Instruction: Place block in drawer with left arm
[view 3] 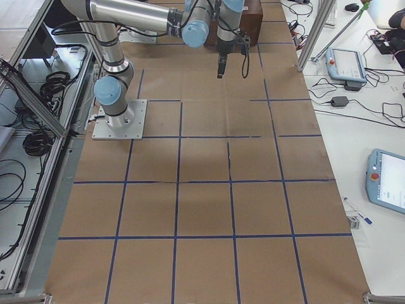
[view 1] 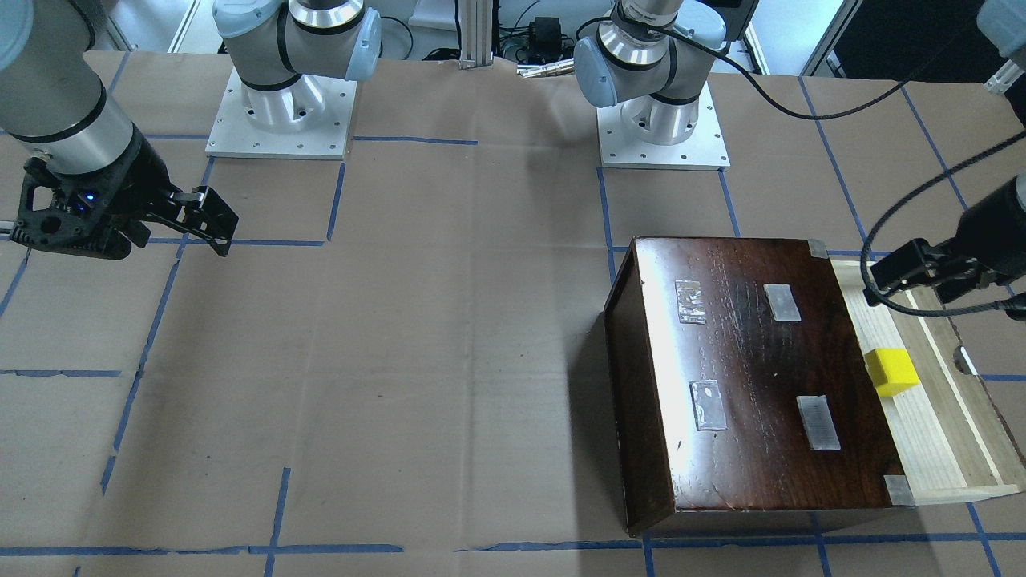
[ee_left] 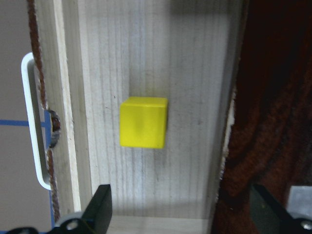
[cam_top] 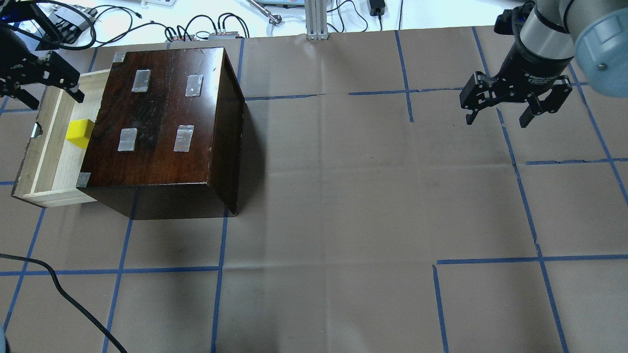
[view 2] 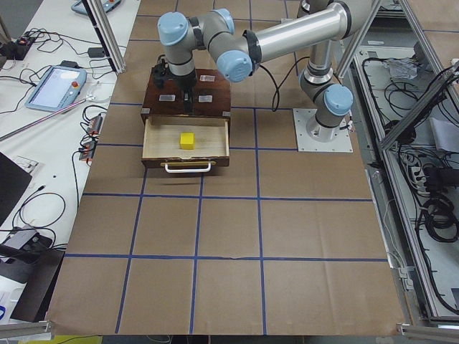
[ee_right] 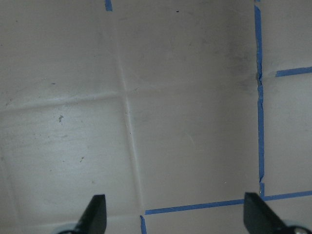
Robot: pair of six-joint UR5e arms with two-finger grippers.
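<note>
Block [ee_left: 144, 122]: yellow cube, seen resting flat on the pale floor of the drawer [cam_top: 61, 166], about halfway along its length. It was touched by neither finger. In the overhead view it was found at the far left of the frame, just beside the dark edge of the box.
Drawer: found drawn out of the wooden box [cam_top: 162, 113] toward the left edge of the overhead frame. Its pale wood floor was exposed, and nothing but the block was seen lying in it. A white handle [ee_left: 31, 122] was fixed to its outer front.
Left gripper [ee_left: 181, 207]: held above the drawer with its fingers spread wide and nothing gripped. In the wrist view one black fingertip was seen at the lower left and the other at the lower right, with the block above and between them in the frame. In the overhead view it was placed in the upper left corner, over the drawer's far end.
Left arm [view 2: 287, 32]: stretched across the upper part of the left-side view to the box, with a black cable [view 1: 906, 200] looped to its wrist.
Box details: glossy dark brown top, marked with four grey tape patches [cam_top: 141, 80].
Right gripper [cam_top: 496, 120]: held at the upper right of the overhead frame, well apart from the box. Its fingers were spread and empty above bare paper.
Table [cam_top: 343, 196]: covered with brown paper and crossed by blue tape lines [cam_top: 220, 274].
</note>
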